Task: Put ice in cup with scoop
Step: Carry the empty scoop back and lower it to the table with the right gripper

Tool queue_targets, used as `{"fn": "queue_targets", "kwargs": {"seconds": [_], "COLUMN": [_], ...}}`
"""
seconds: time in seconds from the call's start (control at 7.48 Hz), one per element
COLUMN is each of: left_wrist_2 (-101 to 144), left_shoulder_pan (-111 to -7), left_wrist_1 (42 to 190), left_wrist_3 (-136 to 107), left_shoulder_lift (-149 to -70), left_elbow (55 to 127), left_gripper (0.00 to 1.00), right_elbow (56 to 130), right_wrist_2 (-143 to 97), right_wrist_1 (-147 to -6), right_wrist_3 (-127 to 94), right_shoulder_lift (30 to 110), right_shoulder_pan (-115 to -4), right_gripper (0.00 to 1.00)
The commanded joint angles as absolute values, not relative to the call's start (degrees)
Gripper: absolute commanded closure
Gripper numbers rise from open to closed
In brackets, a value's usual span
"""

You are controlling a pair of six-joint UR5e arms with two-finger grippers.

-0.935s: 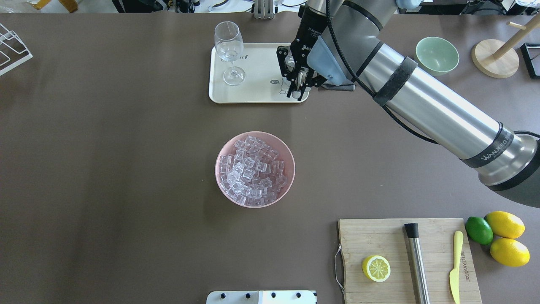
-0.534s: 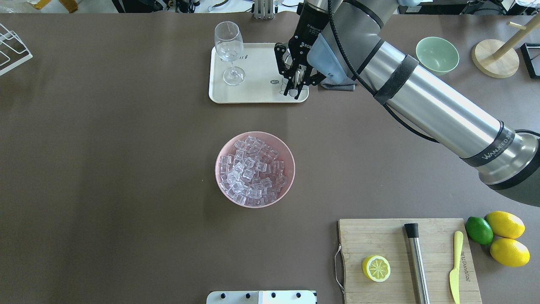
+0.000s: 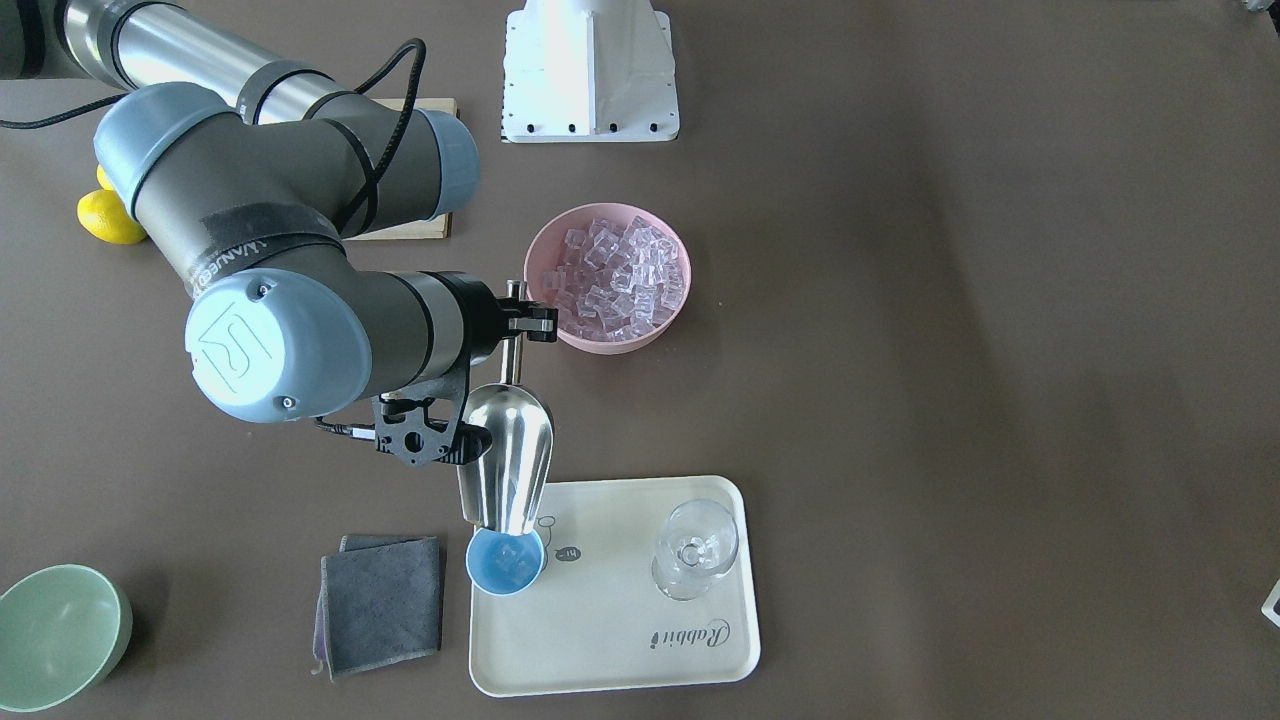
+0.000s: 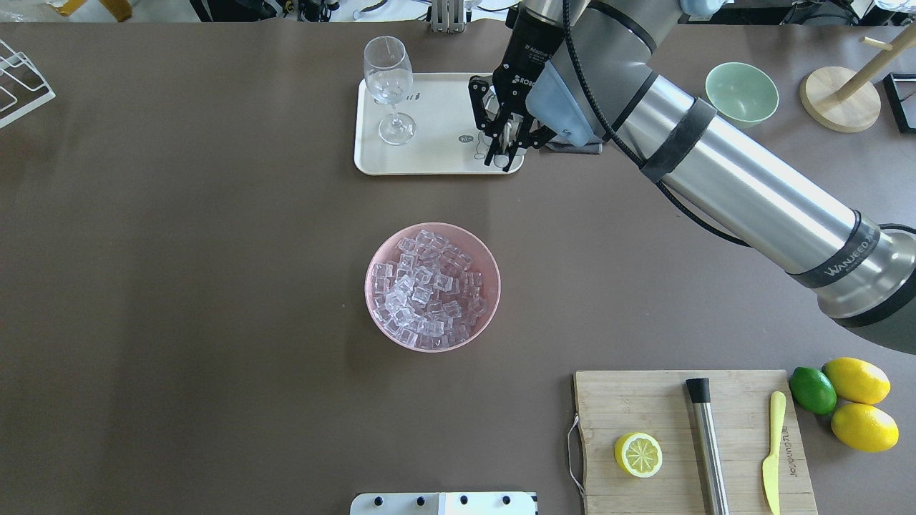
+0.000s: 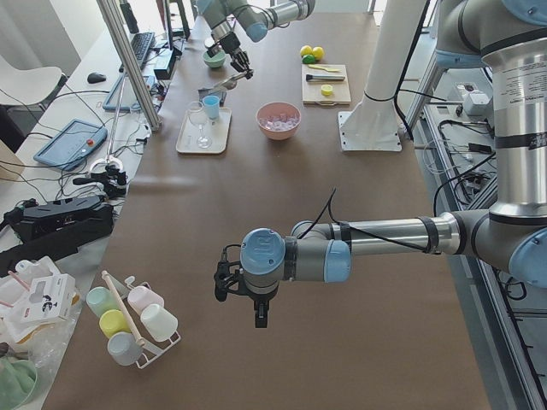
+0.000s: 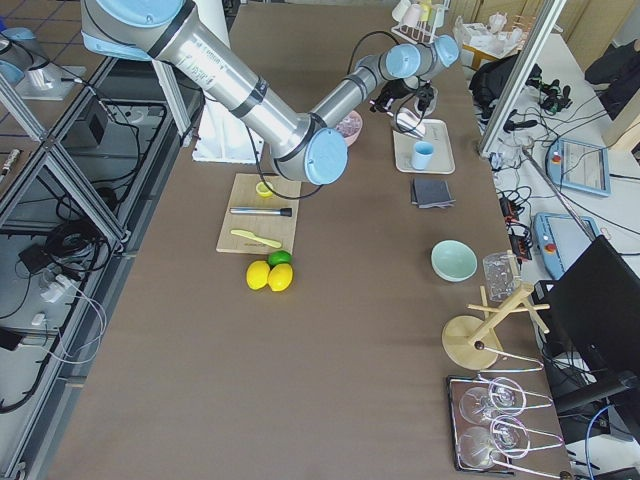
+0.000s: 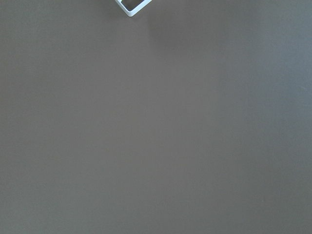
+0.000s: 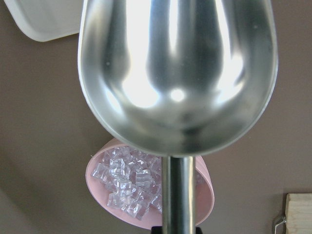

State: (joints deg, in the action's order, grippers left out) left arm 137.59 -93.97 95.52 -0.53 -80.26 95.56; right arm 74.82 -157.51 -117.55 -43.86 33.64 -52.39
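— What has the right gripper (image 3: pixel 517 322) got?
— Your right gripper is pinched onto the thin handle of the one scoop (image 3: pixel 508 450), fingers pressed against the metal from both sides. The scoop hangs steeply tilted, trough mouth down, its lip right over the one light-blue cup (image 3: pixel 484 570). Whether lip and cup rim touch, you can't tell from these views.
— And the ice (image 4: pixel 429 286)?
— In two places. A few clear cubes (image 3: pixel 515 560) lie in the cup; they can't be counted from here. The big heap fills the one pink bowl (image 4: pixel 491 275), too many to count, mid-table and well apart from the cup.
— What stands round the cup?
— The cup is on a corner of one cream tray (image 3: pixel 620 640), which it shares with one upright wine glass (image 3: pixel 695 548). Just beside the tray lies one grey cloth (image 3: pixel 382 600), and farther off stands one green bowl (image 4: pixel 741 93). On your cutting board (image 4: pixel 644 400) there are one half lemon (image 4: pixel 637 454), one steel cylinder (image 4: pixel 707 447) and one yellow knife (image 4: pixel 773 450). Beside the board are one lime (image 4: pixel 812 390) and two lemons (image 4: pixel 856 380).
— The left gripper (image 5: pixel 260 316)?
— It hangs over bare table (image 7: pixel 156 126), well apart from the tray and seen only from the side. Spread or pressed together, you can't tell.
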Motion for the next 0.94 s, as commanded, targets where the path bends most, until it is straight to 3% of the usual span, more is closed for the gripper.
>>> {"fn": "queue_targets", "kwargs": {"seconds": [0.0,0.4,0.8], "left_wrist_2": [137.72,137.64,137.72], "left_shoulder_pan": [-93.96,-94.04,-93.96], "left_wrist_1": [95.62,95.54,95.45], "left_wrist_3": [-0.53,-0.88,-0.97], "left_shoulder_lift": [-80.33,-80.51,-80.51], "left_elbow": [95.54,95.45,95.54], "left_gripper": [0.01,0.01,0.01], "right_elbow": [86.87,105.42,112.75], "right_wrist_2": [-154.01,-144.96,-138.26], "right_wrist_1": [-117.51,-117.60,-117.34], "right_wrist_3": [-43.86,-43.86,-44.03], "right_shoulder_lift": [41.36,56.03,66.24], "right_shoulder_pan": [-52.38,-51.42,-46.07], "right_gripper": [1.00,1.00,1.00]}}
